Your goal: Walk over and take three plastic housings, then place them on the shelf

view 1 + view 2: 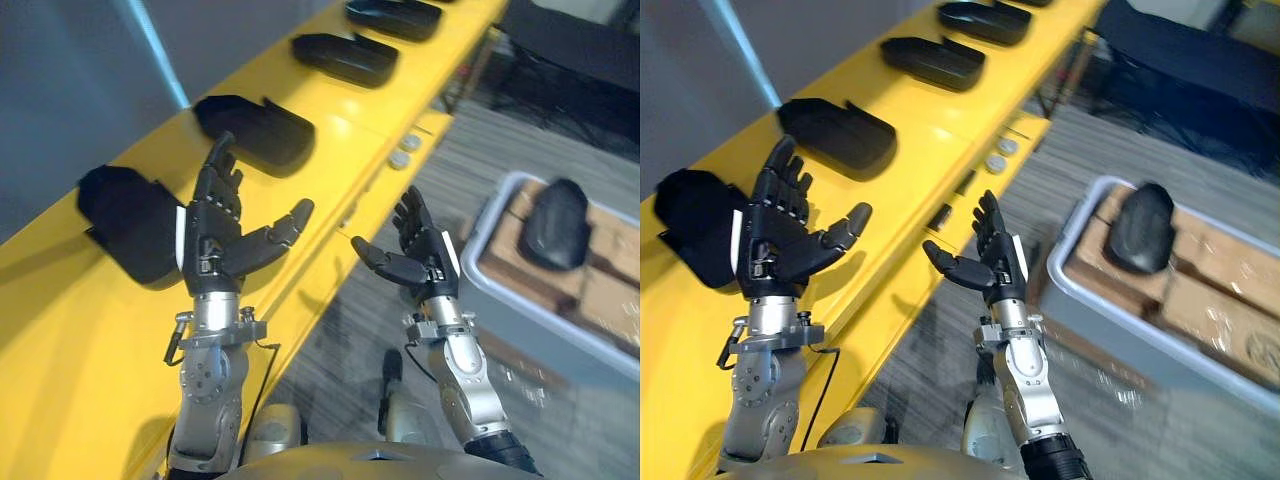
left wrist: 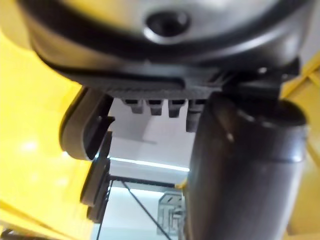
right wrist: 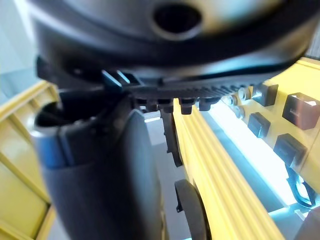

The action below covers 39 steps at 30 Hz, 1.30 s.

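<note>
Left eye view: left hand [image 1: 215, 240] and right hand [image 1: 420, 250] are spread and empty at mid-frame. A row of black housings [image 1: 255, 130] lines the yellow shelf [image 1: 340, 130], so placing looks largely done. Right eye view: a spare housing [image 1: 1140, 228] sits in the grey bin [image 1: 1080, 240] at right, with open floor [image 1: 930, 350] between shelf edge and bin.

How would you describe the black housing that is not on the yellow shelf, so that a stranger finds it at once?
Right of the long yellow shelf, a grey bin stands on the floor. On the brown blocks inside it lies one black plastic housing. It alone is off the shelf; the other housings lie in a row on the yellow surface.
</note>
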Motion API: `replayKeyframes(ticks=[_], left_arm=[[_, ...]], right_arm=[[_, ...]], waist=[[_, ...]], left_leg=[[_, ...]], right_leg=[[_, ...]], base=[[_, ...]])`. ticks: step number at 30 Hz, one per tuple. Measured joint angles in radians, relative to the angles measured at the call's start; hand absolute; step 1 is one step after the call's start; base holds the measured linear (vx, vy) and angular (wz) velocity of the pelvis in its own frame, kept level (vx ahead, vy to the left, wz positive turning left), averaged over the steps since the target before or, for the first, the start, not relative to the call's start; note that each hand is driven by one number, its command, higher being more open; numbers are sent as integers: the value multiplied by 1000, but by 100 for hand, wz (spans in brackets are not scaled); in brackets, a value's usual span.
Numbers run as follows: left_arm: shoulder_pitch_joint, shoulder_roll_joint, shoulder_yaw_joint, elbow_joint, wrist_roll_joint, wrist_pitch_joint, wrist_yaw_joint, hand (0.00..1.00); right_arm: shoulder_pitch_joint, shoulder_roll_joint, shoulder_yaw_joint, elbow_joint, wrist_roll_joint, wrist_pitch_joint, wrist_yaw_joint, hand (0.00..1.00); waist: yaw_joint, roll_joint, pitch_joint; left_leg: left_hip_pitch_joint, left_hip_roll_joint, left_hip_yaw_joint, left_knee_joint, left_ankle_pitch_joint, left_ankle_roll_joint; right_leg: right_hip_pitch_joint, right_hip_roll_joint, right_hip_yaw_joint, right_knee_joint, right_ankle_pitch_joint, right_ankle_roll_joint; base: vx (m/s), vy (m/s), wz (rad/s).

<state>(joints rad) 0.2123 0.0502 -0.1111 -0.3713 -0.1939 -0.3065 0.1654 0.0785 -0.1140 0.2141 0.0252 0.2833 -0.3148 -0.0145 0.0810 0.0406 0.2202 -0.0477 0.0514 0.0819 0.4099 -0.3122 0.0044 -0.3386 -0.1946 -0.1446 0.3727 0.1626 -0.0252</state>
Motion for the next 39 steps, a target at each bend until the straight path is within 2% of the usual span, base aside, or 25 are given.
replayKeyframes(ticks=[1,2,3,4,6,8,10,11,12,13,14,15,16,17,18,19,20,21,22,24,26,28,29,35,39], left_arm=[[16,5,8,7,0,0,11,100],[24,8,12,6,0,-1,17,100],[24,8,14,6,-1,-2,19,100],[25,9,29,5,-6,-15,18,100],[27,9,51,-6,-41,-31,15,100],[32,10,74,-27,-80,-52,9,100],[29,20,92,-50,-115,-64,5,100],[28,26,92,-53,-114,-64,5,100],[29,30,85,-50,-114,-66,2,100],[36,6,70,-49,-113,-77,8,100],[37,-29,43,-39,-109,-79,18,100],[39,-42,24,-38,-109,-77,26,100],[40,-41,1,-39,-113,-78,26,100],[43,-41,-8,-37,-117,-77,19,100],[51,-40,-23,-38,-118,-80,12,100],[64,-38,-40,-42,-101,-90,24,100],[78,-33,-68,-46,-72,-109,43,100],[77,-30,-79,-46,-69,-110,47,100],[76,-26,-96,-43,-69,-110,60,100],[77,-13,-103,-9,-71,-111,79,100],[98,-13,-97,37,-80,-110,83,100],[109,-6,-91,67,-81,-105,81,100],[102,6,-68,101,-80,-39,96,100],[103,6,-63,101,-81,-39,94,100],[107,-7,31,111,-133,-7,49,100]], right_arm=[[-11,-3,52,1,-1,2,3,100],[-28,-2,105,1,-1,2,4,100],[-38,0,128,2,-1,3,1,100],[-69,6,186,11,-5,7,-12,100],[-116,38,248,28,-35,28,-26,100],[-149,60,277,39,-70,48,-38,100],[-172,63,270,39,-74,78,-42,100],[-164,63,261,38,-73,84,-42,100],[-144,57,243,38,-71,91,-40,100],[-120,17,206,38,-57,106,-20,100],[-106,-33,175,40,-38,116,4,100],[-93,-61,149,43,-32,117,13,100],[-61,-101,80,49,-37,117,16,100],[-43,-116,52,49,-42,113,14,100],[-19,-131,19,47,-40,107,14,100],[-6,-145,4,40,-6,104,17,100],[6,-151,-1,30,55,85,39,100],[9,-151,-1,25,63,79,48,100],[8,-146,2,22,55,65,64,100],[5,-120,14,22,29,58,75,100],[2,-101,31,21,-35,53,72,100],[-7,-56,45,23,-63,53,62,100],[-15,-27,43,86,-41,71,-12,100],[-15,-29,41,91,-41,71,-11,100],[-18,-29,13,127,-30,100,26,100]], waist=[[0,6,-2],[8,5,-4],[20,1,-6],[50,-13,-19],[88,-35,-39],[112,-38,-43],[111,-45,-45],[106,-53,-45],[94,-57,-50],[79,-45,-56],[65,2,-61],[51,14,-62],[22,4,-60],[19,-8,-52],[25,-8,-56],[33,-5,-60],[42,3,-65],[47,4,-66],[56,13,-72],[61,-11,-78],[74,-21,-83],[86,-37,-91],[54,-43,-122],[54,-43,-122],[55,-41,-124]], left_leg=[[4,22,12,-16,24,-2],[0,46,22,-26,44,-10],[-3,55,26,-29,53,-16],[-22,76,37,-28,67,-30],[-65,111,51,-20,84,-60],[-114,171,60,7,100,-89],[-153,256,59,36,131,-149],[-154,270,58,38,139,-172],[-148,289,49,35,150,-209],[-115,341,43,-16,180,-256],[-107,386,21,-55,210,-247],[-107,399,9,-82,254,-218],[-122,385,-20,-88,342,-119],[-131,364,-42,-58,332,-127],[-134,309,-85,-8,275,-175],[-137,245,-99,43,205,-200],[-150,170,-103,84,104,-170],[-154,140,-115,79,83,-166],[-150,100,-121,35,53,-138],[-128,83,-120,-23,73,-126],[-105,78,-111,-58,90,-119],[-103,60,-102,-68,96,-114],[-108,43,-118,-100,110,-117],[-104,44,-114,-102,110,-118],[-80,47,-89,-119,112,-117]], right_leg=[[-9,-45,-50,234,-131,-21],[29,-102,-87,360,-193,-28],[54,-136,-101,394,-215,-34],[109,-209,-113,419,-223,-39],[179,-289,-112,366,-213,-32],[233,-304,-109,203,-192,-7],[264,-260,-79,-24,-128,23],[271,-246,-67,-50,-86,47],[288,-232,-81,-62,-159,163],[291,-188,-97,-59,-294,293],[270,-136,-102,-36,-319,285],[251,-115,-98,-14,-323,273],[224,-104,-90,-3,-343,239],[223,-97,-79,-14,-338,226],[223,-90,-60,-42,-323,208],[224,-78,-39,-81,-302,186],[236,-48,-13,-148,-245,177],[239,-37,-10,-171,-227,175],[238,-18,-9,-198,-201,173],[234,-15,-14,-226,-171,172],[261,-16,-37,-287,-122,164],[282,-31,-65,-348,-97,178],[288,-29,-97,-428,-27,165],[288,-29,-96,-428,-27,165],[297,-29,-91,-433,-27,165]], base=[[-156,0,-23],[-130,-41,-24],[-117,-117,-33],[-86,-151,-38],[-114,-364,-55],[-162,-554,-81],[-202,-601,-93],[-170,-549,-58],[-215,-705,-60],[-233,-810,-66],[-190,-655,-57],[-148,-496,-31],[-110,-322,-22],[-147,-412,-41],[-80,-194,-59],[-90,-163,-89],[-50,-92,-78],[-37,-89,-66],[-11,-83,-30],[-26,-65,-14],[-35,4,-12],[-45,31,-4],[0,0,0],[0,0,-1],[3,-1,-10]])
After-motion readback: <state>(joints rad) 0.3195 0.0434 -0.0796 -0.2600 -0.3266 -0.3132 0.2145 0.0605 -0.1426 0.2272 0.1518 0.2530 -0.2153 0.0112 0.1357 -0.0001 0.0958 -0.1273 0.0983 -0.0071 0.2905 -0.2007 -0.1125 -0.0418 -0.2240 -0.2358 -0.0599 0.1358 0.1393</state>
